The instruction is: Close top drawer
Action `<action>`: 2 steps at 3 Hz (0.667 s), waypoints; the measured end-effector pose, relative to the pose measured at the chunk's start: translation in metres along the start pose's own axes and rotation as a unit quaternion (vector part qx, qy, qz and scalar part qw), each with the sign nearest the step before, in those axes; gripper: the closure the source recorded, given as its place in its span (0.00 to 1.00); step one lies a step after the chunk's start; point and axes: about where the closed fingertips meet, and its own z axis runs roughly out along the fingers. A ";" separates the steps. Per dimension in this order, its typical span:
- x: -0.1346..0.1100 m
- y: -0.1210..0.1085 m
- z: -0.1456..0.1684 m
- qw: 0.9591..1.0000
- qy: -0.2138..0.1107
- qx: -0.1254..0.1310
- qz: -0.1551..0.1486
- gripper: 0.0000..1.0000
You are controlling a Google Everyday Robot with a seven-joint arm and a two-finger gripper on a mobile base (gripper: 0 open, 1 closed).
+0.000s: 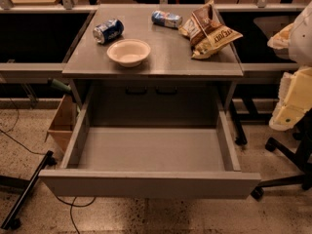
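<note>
The top drawer [148,183] is a wide, deep grey metal drawer, pulled far out of the cabinet toward me. Its plain flat front panel runs across the lower part of the view, and its inside [151,147] holds nothing. My gripper [292,101] shows as a pale, yellowish-white shape at the right edge. It is to the right of the drawer's right side wall, higher than the front panel, and not touching the drawer.
On the cabinet top [170,57] lie a white bowl [128,51], a blue can [108,30], a second can [166,18] and a chip bag [209,28]. A cardboard box [62,123] stands left of the cabinet. A black chair base [287,179] is at the right, and a black leg [27,189] and cables lie at the left.
</note>
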 end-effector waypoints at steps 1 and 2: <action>0.000 0.000 0.000 1.000 0.000 0.000 0.000 0.00; -0.001 0.019 0.013 1.000 -0.013 -0.001 0.006 0.00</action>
